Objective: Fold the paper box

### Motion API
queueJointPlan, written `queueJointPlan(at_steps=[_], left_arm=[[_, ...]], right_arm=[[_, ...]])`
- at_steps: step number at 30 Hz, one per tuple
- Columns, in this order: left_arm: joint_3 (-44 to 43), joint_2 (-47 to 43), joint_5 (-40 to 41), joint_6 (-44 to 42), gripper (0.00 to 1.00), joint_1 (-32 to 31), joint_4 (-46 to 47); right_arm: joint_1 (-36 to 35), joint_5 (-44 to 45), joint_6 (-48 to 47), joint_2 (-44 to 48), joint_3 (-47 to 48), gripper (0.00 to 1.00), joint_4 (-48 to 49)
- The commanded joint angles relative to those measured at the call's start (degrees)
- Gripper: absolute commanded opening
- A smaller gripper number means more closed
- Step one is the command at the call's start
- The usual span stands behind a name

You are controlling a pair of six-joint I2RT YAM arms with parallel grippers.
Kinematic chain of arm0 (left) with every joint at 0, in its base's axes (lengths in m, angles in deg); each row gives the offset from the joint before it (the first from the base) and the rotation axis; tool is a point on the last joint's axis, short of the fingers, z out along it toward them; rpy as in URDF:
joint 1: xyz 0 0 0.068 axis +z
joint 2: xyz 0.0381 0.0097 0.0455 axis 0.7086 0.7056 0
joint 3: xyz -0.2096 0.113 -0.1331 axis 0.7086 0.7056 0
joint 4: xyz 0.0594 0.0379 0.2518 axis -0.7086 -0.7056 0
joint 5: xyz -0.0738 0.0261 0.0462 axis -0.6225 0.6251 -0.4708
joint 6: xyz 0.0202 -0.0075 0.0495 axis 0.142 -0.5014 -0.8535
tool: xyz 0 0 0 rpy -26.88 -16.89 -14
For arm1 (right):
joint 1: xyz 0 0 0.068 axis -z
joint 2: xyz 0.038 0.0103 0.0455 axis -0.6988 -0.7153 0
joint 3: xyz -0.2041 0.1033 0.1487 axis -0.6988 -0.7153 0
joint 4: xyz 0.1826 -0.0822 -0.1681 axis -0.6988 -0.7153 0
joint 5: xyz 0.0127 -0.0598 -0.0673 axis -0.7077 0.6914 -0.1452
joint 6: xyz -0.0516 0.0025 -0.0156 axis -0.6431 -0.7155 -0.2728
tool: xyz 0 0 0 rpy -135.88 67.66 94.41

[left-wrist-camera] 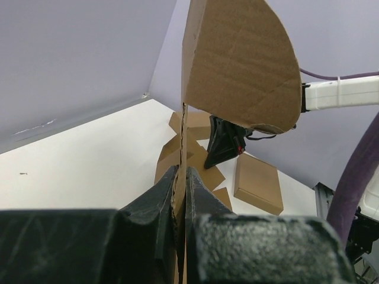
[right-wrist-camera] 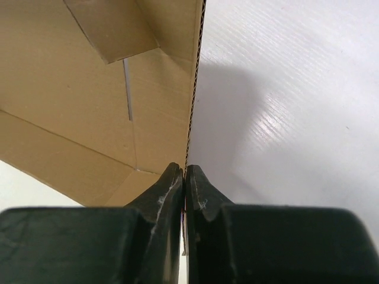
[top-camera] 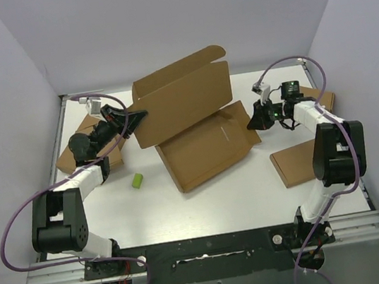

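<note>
The paper box [top-camera: 204, 143] is a brown die-cut mailer in the middle of the table, its tray part lying flat and its big lid panel [top-camera: 183, 100] raised towards the back. My left gripper [top-camera: 141, 115] is shut on the lid's left edge; in the left wrist view the jaws pinch a cardboard wall [left-wrist-camera: 180, 177] below a rounded flap [left-wrist-camera: 237, 59]. My right gripper [top-camera: 252, 122] is shut on the box's right side wall; in the right wrist view the corrugated edge [right-wrist-camera: 192, 106] runs up from the closed jaws.
A small green block [top-camera: 137, 181] lies left of the box. A flat brown box [top-camera: 296, 163] lies at the right beside my right arm, another [top-camera: 327, 98] behind it, and one [top-camera: 80, 148] at the left under my left arm. Walls close the sides and back.
</note>
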Motion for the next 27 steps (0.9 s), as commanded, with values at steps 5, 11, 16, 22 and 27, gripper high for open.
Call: queueJointPlan(at_steps=[5, 11, 16, 22, 27], left_arm=[[0.89, -3.25, 0.75, -0.54, 0.00, 0.36, 1.95], [1.19, -3.46, 2.63, -0.84, 0.00, 0.36, 1.08], [3.81, -5.81, 6.17, -2.21, 0.00, -0.15, 0.59], [8.37, -10.48, 11.71, -9.48, 0.00, -3.55, -6.08], [9.96, -11.08, 13.30, -10.41, 0.00, -5.53, -6.21]], right_arm=[[-0.21, -8.58, 3.89, 12.12, -3.57, 0.00, 8.78], [-1.53, -7.48, 2.55, 14.27, -4.75, 0.00, 9.31], [-0.59, 1.50, 3.32, 7.59, 0.02, 0.04, 3.05], [-0.58, -1.07, 2.01, 7.17, -0.72, 0.05, 2.19], [-2.76, -5.00, 2.30, 8.85, -1.49, 0.03, 3.02]])
